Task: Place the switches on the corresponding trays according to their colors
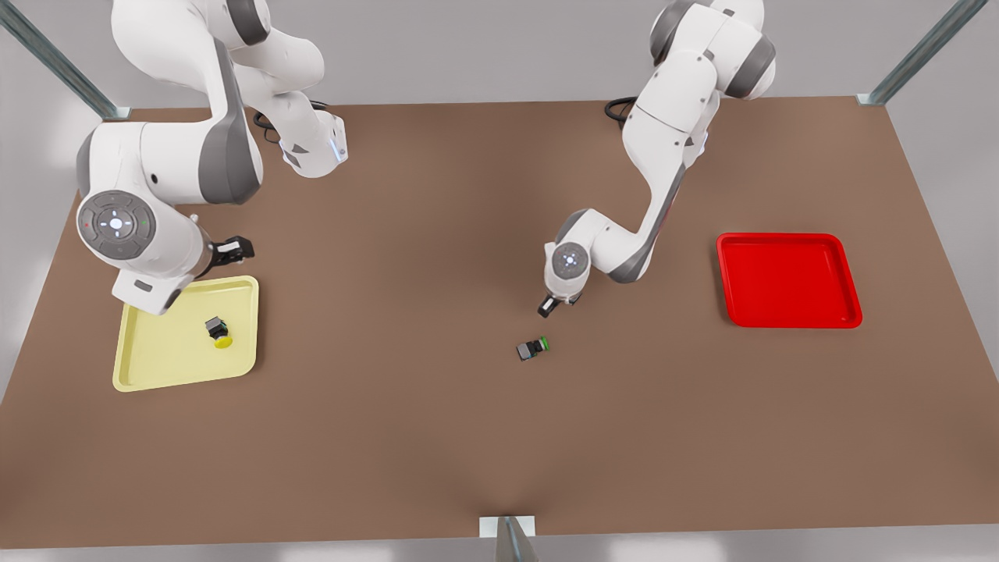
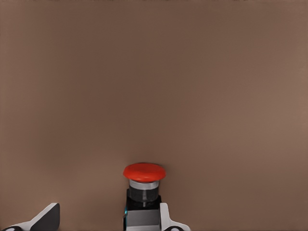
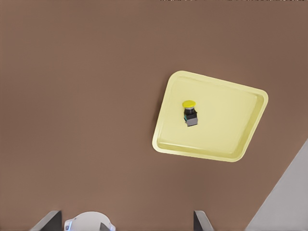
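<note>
Front view, brown table (image 1: 468, 437), grey surround.

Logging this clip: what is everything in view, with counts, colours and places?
Yellow-capped switch: one, black-and-grey body, lying in the yellow tray.
Green-capped switch: one, on its side on the table, mid-scene, just in front of the left gripper.
Red-capped switch: one, between the left gripper's fingers, against one of them.
Yellow tray: one, pale yellow, at the front view's left.
Red tray: one, bright red, at the front view's right.
Table: one, brown.
Frame struts: three, grey metal, at the table's edges.
Left gripper: open, low over the table's middle.
Right gripper: open, above the yellow tray's far edge.
</note>
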Controlling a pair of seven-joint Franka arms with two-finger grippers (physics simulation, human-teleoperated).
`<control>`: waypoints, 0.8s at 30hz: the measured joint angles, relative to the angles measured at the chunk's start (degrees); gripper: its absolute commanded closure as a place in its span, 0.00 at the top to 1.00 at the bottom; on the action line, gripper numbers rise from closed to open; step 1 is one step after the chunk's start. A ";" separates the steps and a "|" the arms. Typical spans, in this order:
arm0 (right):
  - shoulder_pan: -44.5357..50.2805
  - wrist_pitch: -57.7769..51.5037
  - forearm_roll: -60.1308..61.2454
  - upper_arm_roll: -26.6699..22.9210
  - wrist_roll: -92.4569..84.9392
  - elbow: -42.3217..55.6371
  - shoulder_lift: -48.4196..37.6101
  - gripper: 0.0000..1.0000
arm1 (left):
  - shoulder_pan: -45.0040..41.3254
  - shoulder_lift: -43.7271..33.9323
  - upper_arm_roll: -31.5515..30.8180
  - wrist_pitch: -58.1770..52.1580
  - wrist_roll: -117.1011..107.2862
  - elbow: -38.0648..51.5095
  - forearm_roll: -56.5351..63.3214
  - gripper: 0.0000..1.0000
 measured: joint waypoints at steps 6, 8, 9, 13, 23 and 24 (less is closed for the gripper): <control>-0.23 0.01 0.00 -0.01 -0.01 0.00 0.09 1.00 | 1.65 -0.20 0.08 1.40 5.69 -0.53 -5.49 1.00; -0.24 0.01 0.00 0.00 -0.08 0.00 0.35 1.00 | 2.02 -0.28 0.00 2.56 7.81 -1.03 -6.75 1.00; -0.20 0.01 -0.08 -0.07 -0.08 0.00 0.35 1.00 | 2.46 -0.29 0.00 2.98 8.76 -1.13 -7.27 1.00; -0.06 -0.44 0.00 0.00 0.00 0.00 0.35 1.00 | 3.56 -0.46 0.00 5.52 11.25 -2.99 -8.64 1.00; 0.94 -1.22 0.00 0.00 0.00 -0.52 0.44 1.00 | 4.31 -2.41 0.09 5.00 13.31 -6.34 -9.06 1.00; 0.84 -1.22 0.00 0.00 0.00 -0.85 0.44 1.00 | 4.29 -2.41 0.06 5.00 13.36 -6.34 -9.06 1.00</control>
